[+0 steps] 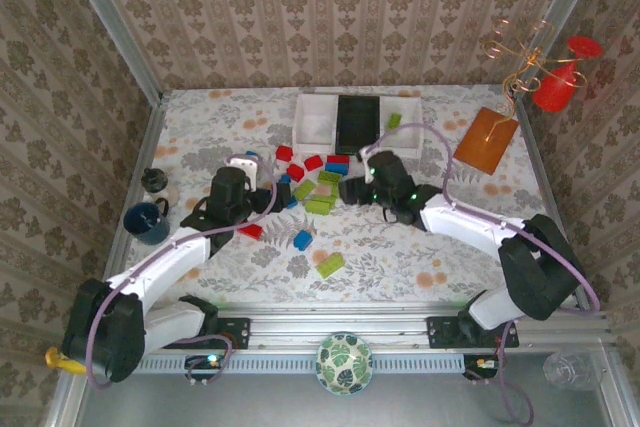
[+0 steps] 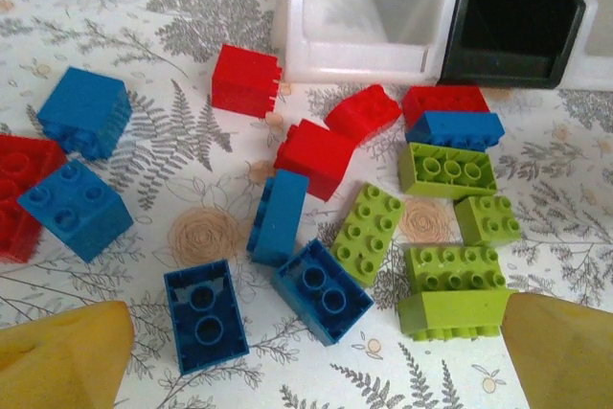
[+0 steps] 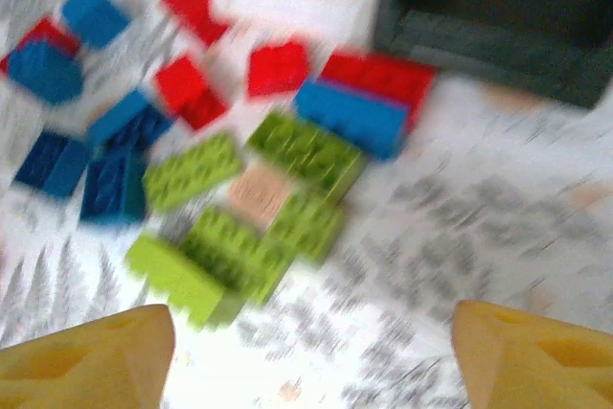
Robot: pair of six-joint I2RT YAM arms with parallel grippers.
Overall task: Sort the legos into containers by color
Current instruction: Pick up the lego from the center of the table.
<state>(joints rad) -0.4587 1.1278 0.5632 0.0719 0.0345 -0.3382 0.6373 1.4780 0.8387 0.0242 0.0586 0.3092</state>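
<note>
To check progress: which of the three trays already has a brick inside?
The white tray at the right end of the row: a lime green brick lies in it. The black middle tray and the left white tray look empty.

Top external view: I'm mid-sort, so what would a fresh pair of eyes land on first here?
The jumble of red, blue and lime legos mid-table, just in front of the three containers, with the open left gripper and open right gripper flanking it. Next, the single lime brick already in the rightmost white tray, while the black tray beside it looks empty.
</note>
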